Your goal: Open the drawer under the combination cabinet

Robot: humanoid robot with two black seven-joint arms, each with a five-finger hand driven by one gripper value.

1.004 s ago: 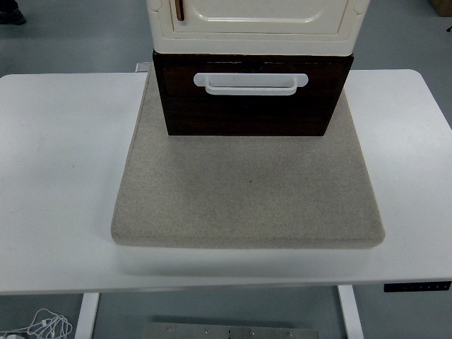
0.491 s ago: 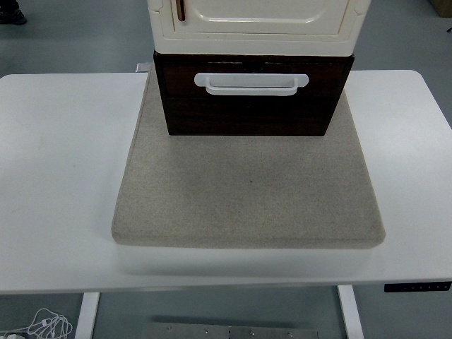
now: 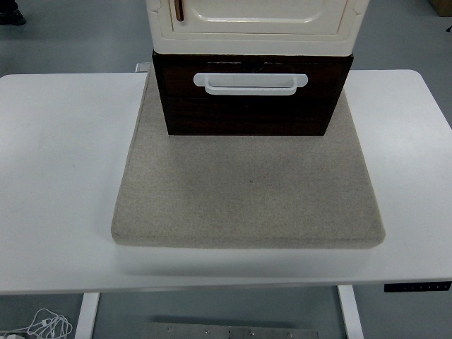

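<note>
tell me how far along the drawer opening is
Nothing looks done yet: the dark drawer sits under the cream cabinet, apparently closed. Nothing is in hand, since neither robot hand is in view. Left: reach the white handle and pull the drawer out over the grey mat.

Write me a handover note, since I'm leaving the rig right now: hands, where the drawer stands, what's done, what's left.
Hands: neither is in the head view.
Things: the dark drawer sits under the cream cabinet, at the far end of the grey mat on the white table. Its white handle faces the robot.
Done: nothing visible; the drawer looks closed.
Left: reach in, grasp the handle, pull the drawer out.
</note>
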